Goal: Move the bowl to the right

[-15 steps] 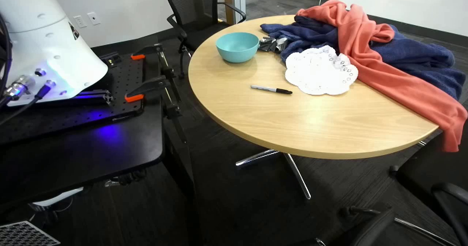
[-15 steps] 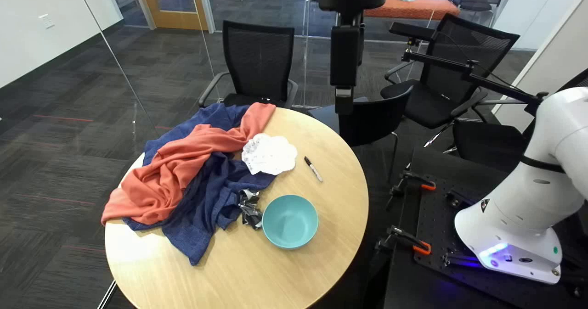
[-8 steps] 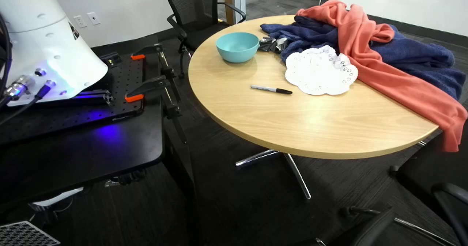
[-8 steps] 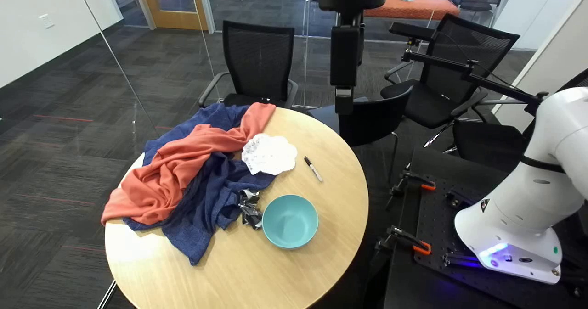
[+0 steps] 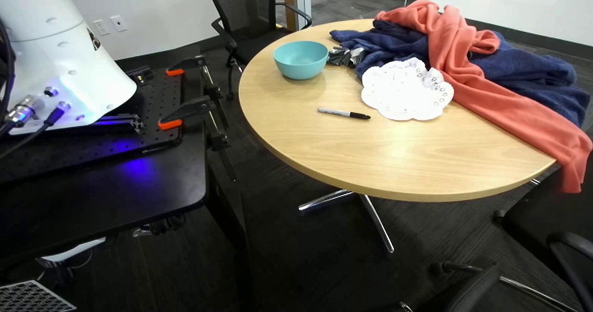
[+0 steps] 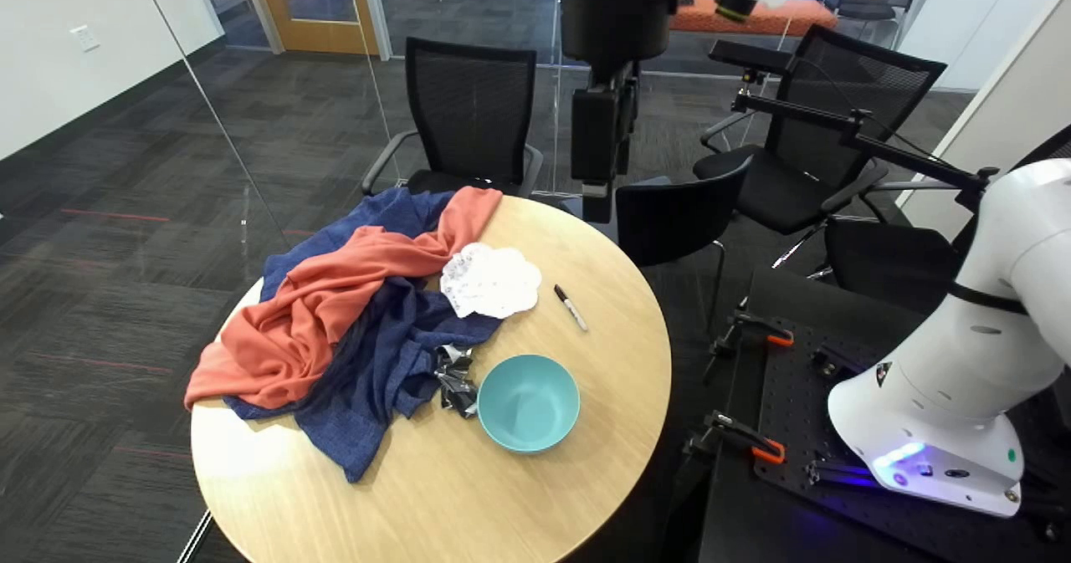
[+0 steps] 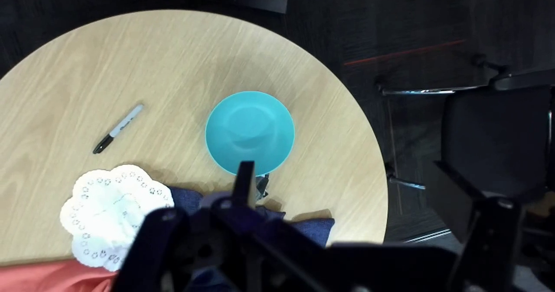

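The teal bowl (image 5: 301, 60) sits upright on the round wooden table (image 5: 333, 149), and it also shows in an exterior view (image 6: 529, 404) and the wrist view (image 7: 250, 127). My gripper (image 7: 342, 164) is open, its two fingers wide apart with nothing between them. In the wrist view one finger overlaps the bowl's lower rim in the picture, but it is well above and not touching. In an exterior view my gripper (image 6: 596, 202) hangs in the air above the table's far edge, fingers pointing down, away from the bowl. It is out of view in the remaining exterior view.
A crumpled silver-black wrapper (image 6: 456, 383) lies against the bowl's side. A white scalloped doily (image 6: 492, 281), a marker (image 6: 571, 308), a navy towel (image 6: 376, 412) and a coral cloth (image 6: 289, 337) lie on the table. Chairs (image 6: 473, 115) stand around it.
In an exterior view my gripper has shifted a little left and slightly down in the last half second, and more of the wrist shows. The bowl and other things have not moved.
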Robot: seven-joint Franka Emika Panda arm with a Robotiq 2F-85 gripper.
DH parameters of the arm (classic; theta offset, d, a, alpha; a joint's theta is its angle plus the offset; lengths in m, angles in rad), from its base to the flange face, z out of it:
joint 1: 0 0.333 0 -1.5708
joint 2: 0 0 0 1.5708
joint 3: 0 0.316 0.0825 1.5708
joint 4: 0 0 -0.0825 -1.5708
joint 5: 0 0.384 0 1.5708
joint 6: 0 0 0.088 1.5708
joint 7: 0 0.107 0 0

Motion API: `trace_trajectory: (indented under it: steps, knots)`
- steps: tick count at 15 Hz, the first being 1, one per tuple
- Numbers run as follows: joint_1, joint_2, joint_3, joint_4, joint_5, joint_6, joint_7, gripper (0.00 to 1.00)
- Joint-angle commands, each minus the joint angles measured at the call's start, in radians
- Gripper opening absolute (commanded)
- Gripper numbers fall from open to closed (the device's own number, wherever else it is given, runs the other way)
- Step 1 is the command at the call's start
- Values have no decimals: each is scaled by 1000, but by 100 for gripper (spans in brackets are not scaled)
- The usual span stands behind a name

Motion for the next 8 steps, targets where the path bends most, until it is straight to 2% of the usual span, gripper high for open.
trace_trajectory:
  steps: [1, 8]
  knots:
    - [-27, 12, 8, -92, -21, 152, 33, 100]
    - [-43, 100, 10, -275, -76, 466, 45, 100]
